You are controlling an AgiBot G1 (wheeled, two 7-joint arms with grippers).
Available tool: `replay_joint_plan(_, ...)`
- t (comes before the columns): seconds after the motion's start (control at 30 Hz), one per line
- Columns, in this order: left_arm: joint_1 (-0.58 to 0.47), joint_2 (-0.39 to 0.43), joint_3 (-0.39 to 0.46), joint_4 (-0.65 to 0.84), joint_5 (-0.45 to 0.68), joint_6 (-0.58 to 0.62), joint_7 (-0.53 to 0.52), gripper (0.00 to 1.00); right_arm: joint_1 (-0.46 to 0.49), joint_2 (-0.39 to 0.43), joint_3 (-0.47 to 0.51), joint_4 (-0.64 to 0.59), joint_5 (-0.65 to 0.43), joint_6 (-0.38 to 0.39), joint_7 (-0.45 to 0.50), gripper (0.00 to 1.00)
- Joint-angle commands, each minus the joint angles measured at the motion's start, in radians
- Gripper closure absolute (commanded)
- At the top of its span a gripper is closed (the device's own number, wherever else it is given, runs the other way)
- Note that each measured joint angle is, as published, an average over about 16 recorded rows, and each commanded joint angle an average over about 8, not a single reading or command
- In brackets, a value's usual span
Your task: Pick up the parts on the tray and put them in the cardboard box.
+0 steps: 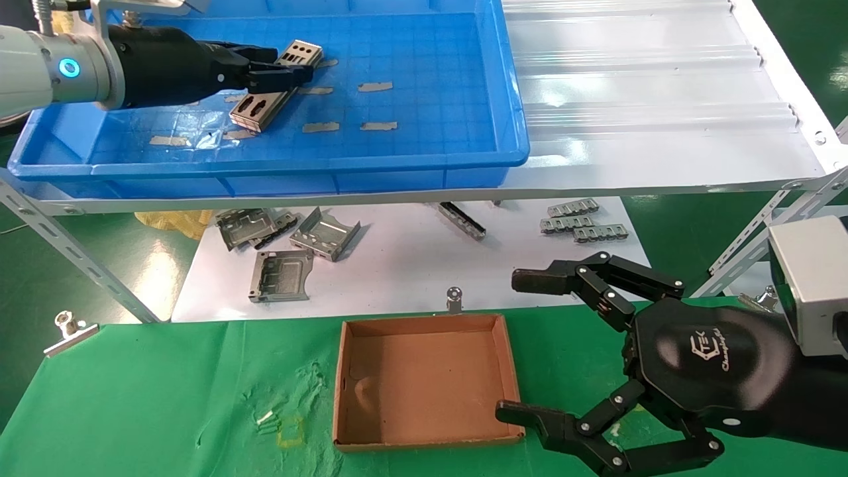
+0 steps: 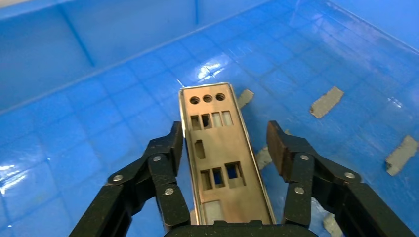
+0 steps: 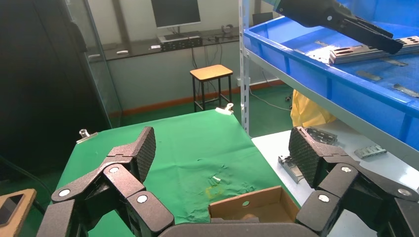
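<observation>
Lengthwise between left gripper [image 2: 225, 143] fingers [image 2: 174, 143]: part [image 2: 217, 148]

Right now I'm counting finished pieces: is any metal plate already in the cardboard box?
No, the cardboard box in the head view shows only its bare brown floor, with no plate inside.

Two thin silver metal plates with punched cutouts — one [image 1: 299, 54] above another [image 1: 260, 110] — sit in the single bright-blue plastic tray [image 1: 411, 156]. One brown cardboard box [image 1: 424, 381] lies near. Three folded grey metal brackets [image 1: 281, 275] and three small notched grey strips [image 1: 583, 224] — all below the tray.
</observation>
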Motion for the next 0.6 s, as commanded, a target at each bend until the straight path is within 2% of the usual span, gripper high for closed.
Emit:
replay_joint_plan(0.03, 0.000, -0.001, 0.000, -0.001, 0.000, 0.007, 0.000, 0.05, 0.000, 0.000, 0.000, 0.000, 0.000, 0.000, 0.000, 0.00)
replay_joint_plan(0.27, 0.007, -0.005, -0.008, -0.006, -0.011, 0.003, 0.010, 0.92, 0.000, 0.000, 0.000, 0.000, 0.000, 0.000, 0.000, 0.00)
replay_joint_plan(0.3, 0.008, -0.006, -0.009, -0.007, -0.013, 0.002, 0.012, 1.00, 0.000, 0.000, 0.000, 0.000, 0.000, 0.000, 0.000, 0.00)
replay_joint_plan(0.6, 0.009, -0.010, -0.012, -0.007, -0.016, 0.001, 0.018, 1.00, 0.000, 0.000, 0.000, 0.000, 0.000, 0.000, 0.000, 0.00)
